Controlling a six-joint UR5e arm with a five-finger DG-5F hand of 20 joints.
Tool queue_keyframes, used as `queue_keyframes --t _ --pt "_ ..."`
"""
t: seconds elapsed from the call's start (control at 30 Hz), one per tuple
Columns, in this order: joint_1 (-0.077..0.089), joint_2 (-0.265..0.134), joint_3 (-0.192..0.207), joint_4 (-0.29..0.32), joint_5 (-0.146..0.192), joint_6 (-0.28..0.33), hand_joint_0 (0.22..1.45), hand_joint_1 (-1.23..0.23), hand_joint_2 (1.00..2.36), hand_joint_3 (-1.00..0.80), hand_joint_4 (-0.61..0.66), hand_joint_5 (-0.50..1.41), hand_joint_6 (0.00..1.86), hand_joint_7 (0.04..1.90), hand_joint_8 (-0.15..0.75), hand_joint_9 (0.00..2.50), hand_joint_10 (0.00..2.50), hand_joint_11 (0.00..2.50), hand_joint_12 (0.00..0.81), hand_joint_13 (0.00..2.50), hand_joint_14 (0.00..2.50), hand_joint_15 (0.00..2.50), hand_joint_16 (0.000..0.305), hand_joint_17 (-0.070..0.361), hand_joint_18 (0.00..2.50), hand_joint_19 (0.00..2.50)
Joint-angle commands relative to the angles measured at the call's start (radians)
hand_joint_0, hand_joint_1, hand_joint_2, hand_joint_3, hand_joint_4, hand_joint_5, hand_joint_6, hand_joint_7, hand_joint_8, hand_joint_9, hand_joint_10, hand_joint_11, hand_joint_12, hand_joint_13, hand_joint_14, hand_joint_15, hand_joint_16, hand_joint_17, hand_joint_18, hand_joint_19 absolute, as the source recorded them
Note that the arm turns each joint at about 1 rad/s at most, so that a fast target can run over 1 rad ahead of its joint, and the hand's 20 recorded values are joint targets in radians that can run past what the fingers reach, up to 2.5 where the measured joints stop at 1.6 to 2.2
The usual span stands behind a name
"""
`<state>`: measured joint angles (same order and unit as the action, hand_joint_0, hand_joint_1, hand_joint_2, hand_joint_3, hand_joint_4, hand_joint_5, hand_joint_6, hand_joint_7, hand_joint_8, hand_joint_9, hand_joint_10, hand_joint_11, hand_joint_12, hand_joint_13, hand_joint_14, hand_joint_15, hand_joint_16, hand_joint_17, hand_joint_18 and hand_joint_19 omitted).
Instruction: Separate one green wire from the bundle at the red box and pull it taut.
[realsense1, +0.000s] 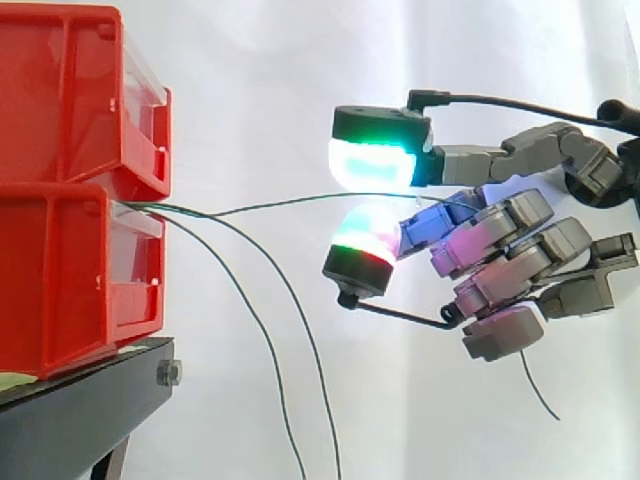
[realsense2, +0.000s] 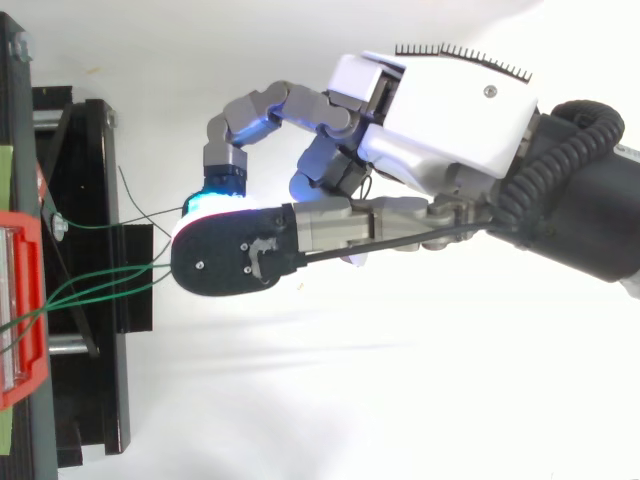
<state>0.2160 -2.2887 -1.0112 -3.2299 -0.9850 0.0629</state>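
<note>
Pinching 1 green wire (realsense1: 300, 201) between its pads (realsense1: 372, 162), the hand (realsense1: 500, 228) faces the red box (realsense1: 60, 290).

The hand (realsense2: 450, 110) is held level near the red box (realsense1: 80, 190), clear of it, with the fingers (realsense1: 500, 225) curled. One green wire (realsense1: 300, 200) is pinched between the two glowing pads (realsense1: 372, 160) nearest that box.

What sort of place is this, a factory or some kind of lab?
Probably a robotics test lab rather than a factory: a white curtain as backdrop, red bins on a black stand, and a robot hand near green wires.
</note>
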Motion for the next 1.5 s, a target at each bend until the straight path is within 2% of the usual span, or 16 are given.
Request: queue_keyframes --t 0.0,0.17,0.33,0.43,0.53,0.6,0.93,1.27,1.37,1.47 --pt "0.000 0.000 -0.001 0.005 0.000 0.000 0.52 -0.54 1.00 -0.50 0.16 -0.15 0.89 1.13 0.275 1.34 1.32 1.36 0.354 1.32 2.20 0.83 0.058 0.130 1.23 1.23" --pt "0.000 0.000 -0.001 0.005 0.000 0.000 0.49 -0.54 1.00 -0.50 0.17 -0.15 0.89 1.11 0.287 1.34 1.36 1.31 0.373 1.33 2.22 0.81 0.062 0.139 1.25 1.21" --pt "0.000 0.000 -0.001 0.005 0.000 0.000 0.48 -0.64 1.00 -0.50 0.18 -0.15 0.89 1.10 0.286 1.33 1.40 1.29 0.374 1.34 2.21 0.80 0.062 0.140 1.26 1.21" --pt "0.000 0.000 -0.001 0.005 0.000 0.000 0.50 -0.70 1.00 -0.50 0.18 -0.15 0.89 1.11 0.291 1.32 1.40 1.29 0.368 1.34 2.19 0.82 0.060 0.135 1.24 1.20" --pt "0.000 0.000 -0.003 0.005 0.000 0.000 0.57 -0.74 1.00 -0.50 0.17 -0.15 0.90 1.12 0.264 1.32 1.34 1.33 0.340 1.31 2.14 0.87 0.054 0.122 1.20 1.23" --pt "0.000 0.000 -0.001 0.005 0.000 0.000 0.62 -0.71 1.01 -0.35 0.14 -0.14 0.91 1.14 0.257 1.35 1.31 1.37 0.340 1.32 2.12 0.89 0.052 0.117 1.20 1.24" --pt "0.000 0.000 -0.003 0.007 0.000 0.000 0.63 -0.74 1.02 -0.21 0.09 -0.14 0.91 1.17 0.265 1.36 1.30 1.40 0.332 1.33 2.11 0.90 0.052 0.116 1.22 1.25" --pt "0.000 0.000 -0.003 0.007 0.002 0.000 0.62 -0.74 1.02 -0.19 0.09 -0.13 0.92 1.17 0.261 1.39 1.30 1.38 0.335 1.34 2.11 0.89 0.052 0.118 1.23 1.25" --pt "0.000 0.000 -0.003 0.007 0.000 0.000 0.62 -0.75 1.02 -0.15 0.08 -0.13 0.92 1.18 0.283 1.41 1.31 1.36 0.359 1.36 2.12 0.88 0.055 0.124 1.25 1.23" --pt "0.000 0.000 -0.003 0.007 0.000 0.000 0.62 -0.74 1.02 -0.22 0.12 -0.13 0.91 1.16 0.260 1.41 1.28 1.40 0.358 1.35 2.11 0.91 0.054 0.122 1.24 1.25"
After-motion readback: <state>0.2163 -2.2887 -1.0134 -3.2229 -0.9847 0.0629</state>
